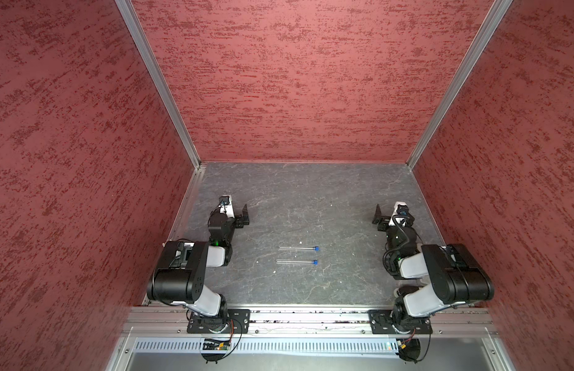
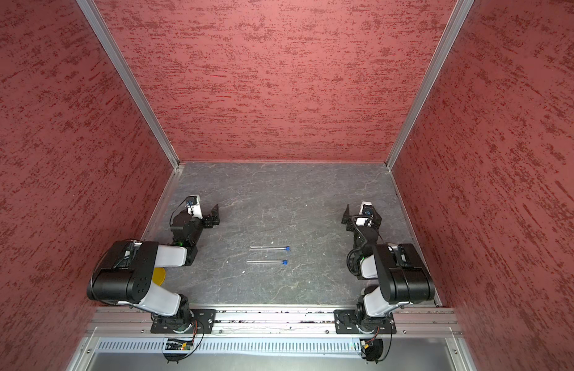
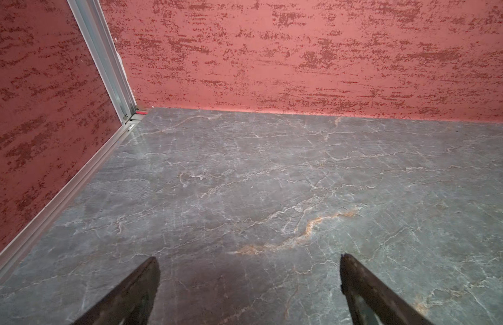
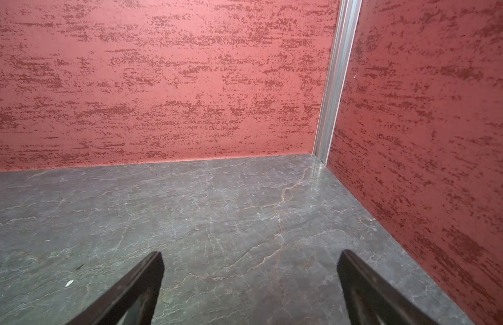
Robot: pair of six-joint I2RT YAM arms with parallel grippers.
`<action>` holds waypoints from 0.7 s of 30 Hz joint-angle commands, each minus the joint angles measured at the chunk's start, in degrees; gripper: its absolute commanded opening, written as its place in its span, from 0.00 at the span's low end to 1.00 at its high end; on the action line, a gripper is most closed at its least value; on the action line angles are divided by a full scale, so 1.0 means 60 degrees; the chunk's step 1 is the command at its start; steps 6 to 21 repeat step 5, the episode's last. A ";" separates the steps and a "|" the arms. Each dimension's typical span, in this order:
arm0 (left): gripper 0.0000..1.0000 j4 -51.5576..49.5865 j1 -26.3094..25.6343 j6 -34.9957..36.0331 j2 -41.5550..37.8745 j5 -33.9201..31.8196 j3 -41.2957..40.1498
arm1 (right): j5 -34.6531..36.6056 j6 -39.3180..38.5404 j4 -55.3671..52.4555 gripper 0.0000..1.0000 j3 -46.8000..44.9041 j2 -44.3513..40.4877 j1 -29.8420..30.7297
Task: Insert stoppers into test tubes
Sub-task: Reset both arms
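**A:** Start at the left. How does the left gripper stand?

**B:** Jaws spread wide apart, holding nothing. In its wrist view only the bare grey table shows between the two dark fingers. Whether the tips touch the table, I cannot tell.

**A:** Where is it against the test tubes?

**B:** In both top views it is at about ten o'clock from them, well apart.

**A:** And the test tubes themselves?

**B:** Two, lying flat near the table's middle, parallel, each running from nine to three o'clock. The far tube lies at twelve o'clock of the near tube, near it but apart.

**A:** The stoppers?

**B:** Each blue one sits at the three o'clock end of its tube: the far stopper and the near stopper. How deep they sit is too small to tell.

**A:** Then the right gripper?

**B:** Its jaws are also wide apart and empty, with bare table between its fingers. It stands at about two o'clock from the tubes, well apart.
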 commanded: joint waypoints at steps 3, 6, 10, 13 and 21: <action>0.99 -0.0436 0.0322 -0.0158 -0.0009 0.0744 0.0227 | -0.0102 0.0332 -0.0009 0.99 0.0113 -0.0012 -0.0067; 0.99 -0.0449 0.0317 -0.0169 -0.0045 0.0736 0.0208 | -0.0123 0.0330 -0.0014 0.99 0.0111 -0.0012 -0.0058; 0.99 -0.0449 0.0317 -0.0169 -0.0045 0.0736 0.0208 | -0.0123 0.0330 -0.0014 0.99 0.0111 -0.0012 -0.0058; 0.99 -0.0449 0.0317 -0.0169 -0.0045 0.0736 0.0208 | -0.0123 0.0330 -0.0014 0.99 0.0111 -0.0012 -0.0058; 0.99 -0.0449 0.0317 -0.0169 -0.0045 0.0736 0.0208 | -0.0123 0.0330 -0.0014 0.99 0.0111 -0.0012 -0.0058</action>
